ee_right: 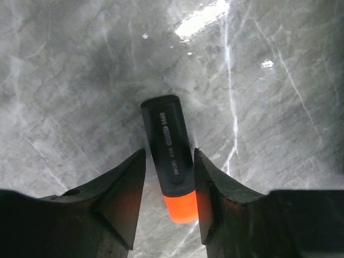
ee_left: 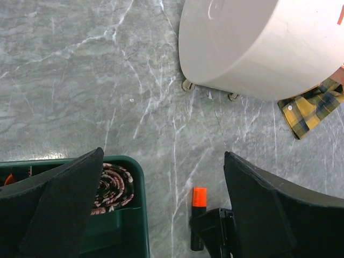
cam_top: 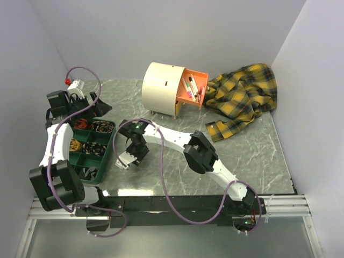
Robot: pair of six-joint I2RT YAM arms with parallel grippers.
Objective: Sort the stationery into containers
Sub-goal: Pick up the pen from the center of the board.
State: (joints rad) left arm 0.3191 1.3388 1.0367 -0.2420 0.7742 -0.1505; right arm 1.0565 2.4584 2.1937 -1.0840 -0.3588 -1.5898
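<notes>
A black marker with an orange cap point(ee_right: 169, 156) lies flat on the grey marble table. My right gripper point(ee_right: 170, 157) is down over it with a finger on each side; the right finger touches it and a small gap shows on the left, so the jaws are not closed on it. The marker also shows in the left wrist view point(ee_left: 198, 215). My left gripper point(ee_left: 161, 209) is open and empty, above the far end of the green tray point(ee_left: 137, 215). The cream cabinet point(cam_top: 161, 86) stands at the back with its orange drawer point(cam_top: 192, 90) pulled open and holding several pens.
The green divided tray point(cam_top: 110, 145) at the left holds coiled bands. A yellow plaid cloth point(cam_top: 244, 94) lies right of the cabinet. My right arm point(cam_top: 199, 153) stretches across the table's middle. The cabinet's small feet point(ee_left: 188, 85) rest on the marble.
</notes>
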